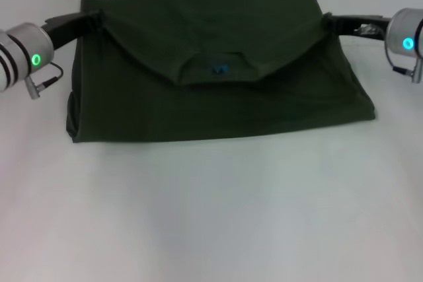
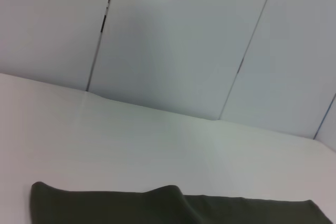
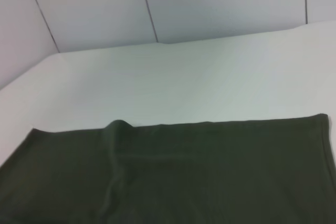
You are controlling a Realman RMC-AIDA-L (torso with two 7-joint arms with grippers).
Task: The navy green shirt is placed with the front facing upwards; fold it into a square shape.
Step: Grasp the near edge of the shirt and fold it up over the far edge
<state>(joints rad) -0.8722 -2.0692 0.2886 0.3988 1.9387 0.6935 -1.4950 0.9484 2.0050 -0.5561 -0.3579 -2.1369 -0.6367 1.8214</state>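
Note:
The navy green shirt lies on the white table, folded into a wide rectangle. Its collar, with a blue mark inside, droops in a V over the middle. My left gripper is at the shirt's far left corner and my right gripper is at its far right corner. Each seems shut on a puckered bit of the top layer, well above the table. The left wrist view shows a strip of the shirt's edge. The right wrist view shows a broad spread of the cloth. No lettering shows.
The white table stretches bare toward me in front of the shirt. Grey wall panels rise behind the table's far edge. A corner of the table shows in the right wrist view.

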